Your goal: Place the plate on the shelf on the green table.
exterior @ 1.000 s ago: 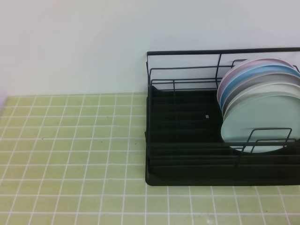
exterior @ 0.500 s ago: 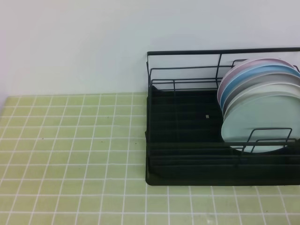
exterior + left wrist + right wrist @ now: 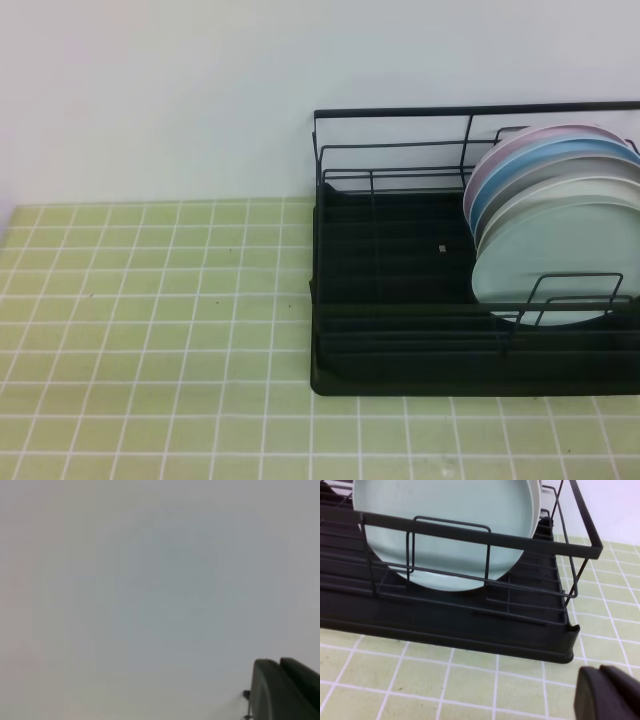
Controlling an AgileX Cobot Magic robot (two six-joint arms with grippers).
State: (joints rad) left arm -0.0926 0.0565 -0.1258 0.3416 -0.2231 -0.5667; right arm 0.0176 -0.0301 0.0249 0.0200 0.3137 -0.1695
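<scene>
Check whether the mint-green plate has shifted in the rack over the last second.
No. The mint-green plate sits at the same spot against the dish rack front wire loop throughout.

Pale mint-green plate (image 3: 555, 265) in a black wire shelf (image 3: 400, 300), pink, blue and white plates (image 3: 545, 160) behind; yellow-green tiled table (image 3: 150, 330) (white grout).

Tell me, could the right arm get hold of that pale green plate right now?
Probably yes: the plate stands frontmost in the shelf, its upper rim clear above the wires. The right gripper, shut, would need opening first.
</scene>
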